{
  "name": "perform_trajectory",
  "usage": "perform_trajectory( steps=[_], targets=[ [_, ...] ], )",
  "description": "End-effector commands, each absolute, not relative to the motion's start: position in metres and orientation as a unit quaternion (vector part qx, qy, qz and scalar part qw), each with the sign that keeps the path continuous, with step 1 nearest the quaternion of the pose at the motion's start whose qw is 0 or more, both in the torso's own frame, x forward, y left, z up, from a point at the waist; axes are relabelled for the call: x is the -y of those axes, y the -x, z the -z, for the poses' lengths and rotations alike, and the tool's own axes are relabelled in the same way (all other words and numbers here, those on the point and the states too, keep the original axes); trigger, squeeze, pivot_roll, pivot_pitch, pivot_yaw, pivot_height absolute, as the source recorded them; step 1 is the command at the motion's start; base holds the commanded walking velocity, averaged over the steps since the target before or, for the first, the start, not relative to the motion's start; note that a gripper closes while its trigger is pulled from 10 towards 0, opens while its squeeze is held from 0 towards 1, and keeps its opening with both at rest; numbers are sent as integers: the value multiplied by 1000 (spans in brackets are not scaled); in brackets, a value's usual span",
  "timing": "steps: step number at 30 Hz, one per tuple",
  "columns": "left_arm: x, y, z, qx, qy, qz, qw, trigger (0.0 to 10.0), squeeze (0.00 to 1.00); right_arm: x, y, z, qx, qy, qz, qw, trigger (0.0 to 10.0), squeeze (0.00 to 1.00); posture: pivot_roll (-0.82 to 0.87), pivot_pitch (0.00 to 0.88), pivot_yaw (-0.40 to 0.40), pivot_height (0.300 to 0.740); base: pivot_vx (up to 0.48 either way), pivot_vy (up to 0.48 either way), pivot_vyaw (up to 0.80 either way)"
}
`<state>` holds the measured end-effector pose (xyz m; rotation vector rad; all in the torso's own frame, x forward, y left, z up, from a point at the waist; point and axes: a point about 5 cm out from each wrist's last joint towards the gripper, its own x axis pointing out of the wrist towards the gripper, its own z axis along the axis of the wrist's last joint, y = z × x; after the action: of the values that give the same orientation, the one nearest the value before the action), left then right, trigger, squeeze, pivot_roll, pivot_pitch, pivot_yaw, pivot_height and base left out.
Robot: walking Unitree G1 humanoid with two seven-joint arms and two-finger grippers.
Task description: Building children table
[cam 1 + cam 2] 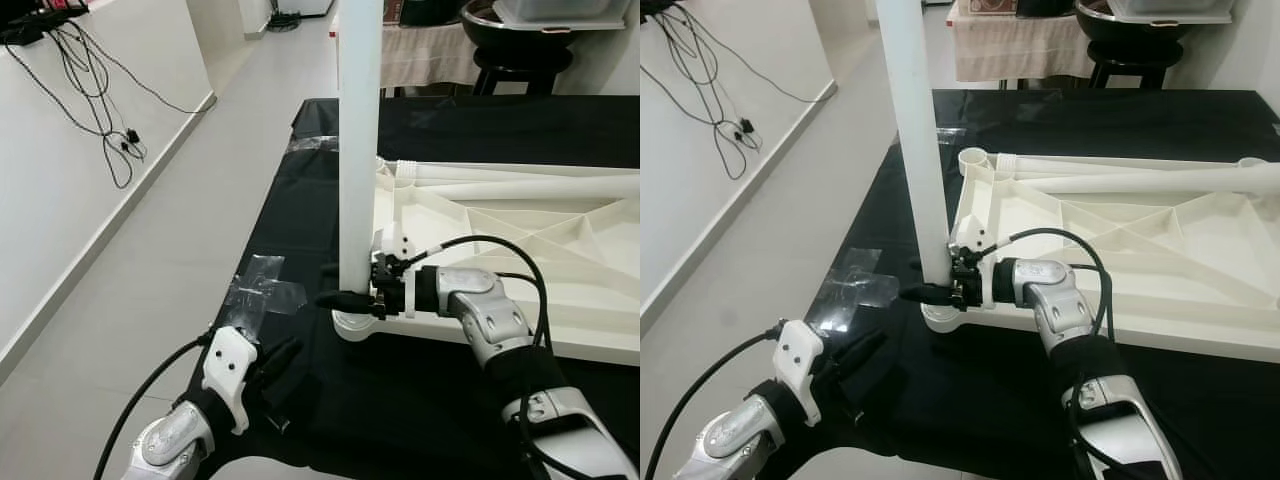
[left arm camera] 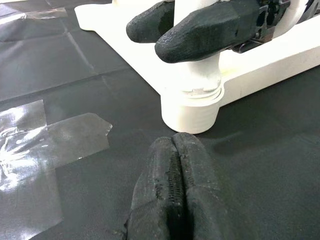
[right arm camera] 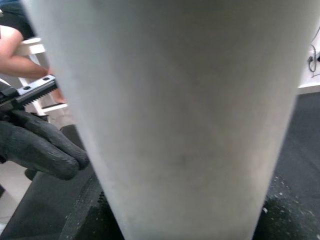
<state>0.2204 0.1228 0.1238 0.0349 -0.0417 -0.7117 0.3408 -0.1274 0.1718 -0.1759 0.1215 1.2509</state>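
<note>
Left eye view: right gripper (image 1: 345,298) pinches tall white plastic table leg (image 1: 359,150) upright in corner socket (image 2: 191,107) of upturned white tabletop (image 1: 520,250). Left gripper (image 2: 172,192) pressed together, idle nearby. Risk: leg tilts, threads jam.

The silver jointed right arm (image 1: 495,320) carries looping black cables. The left arm (image 1: 735,435) bears a white bracket. Both end in textured black fingers (image 2: 172,195).

A pale grey floor (image 1: 190,200) runs along a white wall (image 1: 60,150), where black cables (image 1: 95,90) hang down to a small plug. The bench (image 1: 1160,120) wears a black cover with clear tape (image 1: 262,290) at its edge. Beyond stand a cloth-draped table (image 1: 1020,45) and a dark stool (image 1: 520,65).
</note>
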Motion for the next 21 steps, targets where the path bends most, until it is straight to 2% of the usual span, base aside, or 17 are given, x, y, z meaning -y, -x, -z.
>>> perform_trajectory(
  steps=[1,3,4,6,7,8,9,10,11,13,19,20,21],
  targets=[
    [-124,-218,-122,14,-17,346,938,10000,0,128,-338,-164,-62,73,-567,818,0,0,-27,148,50,740,0,0,0],
    [-124,-218,-122,15,-17,346,938,10000,0,129,-338,-163,-61,76,-559,823,0,0,-27,148,50,740,0,0,0],
    [-124,-218,-123,15,-17,346,938,10000,0,131,-335,-159,-62,85,-522,847,0,0,-31,156,47,740,0,0,0],
    [-124,-218,-123,15,-17,346,938,10000,0,131,-335,-159,-62,85,-522,847,0,0,-31,156,47,740,0,0,0],
    [-125,-218,-123,15,-17,346,938,10000,0,131,-333,-152,-67,90,-435,894,0,0,-30,156,41,740,0,0,0],
    [-127,-218,-124,15,-17,346,938,10000,0,122,-318,-141,-72,75,-314,944,0,0,-34,167,49,740,0,0,0],
    [-128,-218,-124,16,-18,346,938,10000,0,113,-302,-135,-73,74,-244,964,0,0,-35,174,58,740,0,0,0],
    [-128,-218,-124,16,-18,346,938,10000,0,113,-302,-135,-73,74,-244,964,0,0,-35,174,58,740,0,0,0],
    [-129,-219,-124,16,-18,346,938,10000,0,106,-291,-134,-71,71,-206,973,0,0,-35,174,58,740,0,0,0],
    [-129,-220,-124,15,-20,347,938,10000,0,99,-294,-136,-65,78,-230,968,0,0,-44,156,67,740,0,0,0],
    [-128,-222,-123,14,-20,350,936,10000,0,101,-300,-134,-74,66,-237,966,0,0,-41,153,61,740,0,0,0],
    [-128,-223,-123,16,-20,348,937,10000,0,98,-304,-135,-74,53,-263,961,10000,0,-41,150,57,740,0,0,0],
    [-128,-223,-123,16,-20,348,937,10000,0,98,-304,-135,-74,53,-263,961,10000,0,-41,150,57,740,0,0,0]
  ],
)
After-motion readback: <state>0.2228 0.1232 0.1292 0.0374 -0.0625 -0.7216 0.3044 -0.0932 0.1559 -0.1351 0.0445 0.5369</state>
